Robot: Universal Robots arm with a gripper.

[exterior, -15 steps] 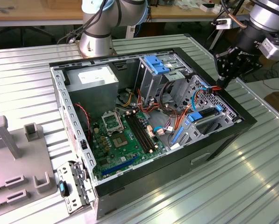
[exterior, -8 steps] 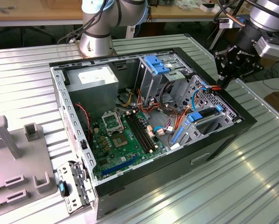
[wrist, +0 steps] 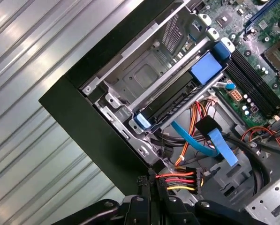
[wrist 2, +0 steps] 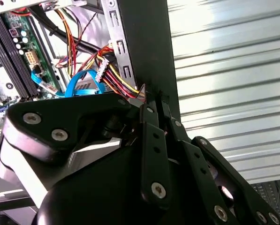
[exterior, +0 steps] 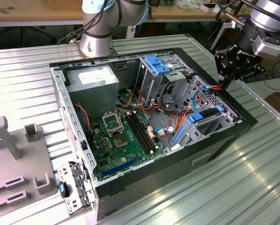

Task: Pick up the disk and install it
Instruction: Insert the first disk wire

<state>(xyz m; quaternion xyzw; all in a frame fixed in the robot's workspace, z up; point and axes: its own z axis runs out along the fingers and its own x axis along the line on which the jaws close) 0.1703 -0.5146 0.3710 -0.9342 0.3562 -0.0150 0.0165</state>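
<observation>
Disk sits seated inside the case; at the case's rim, the pincer seems pinched shut on the power cable, likely to connect it.

One open computer case mid-bench, just the one; one gripper at the case's edge on the exterior view's right; one disk in its blue frame, a single unit in the cage; one blue bracket atop the tall drive cage, toward the bench's far edge; one silver power supply; one green motherboard, one processor socket on it, and four long black memory slots side by side, as best I can count; one grey fixture plate at the bench's edge on the exterior view's left.
</observation>
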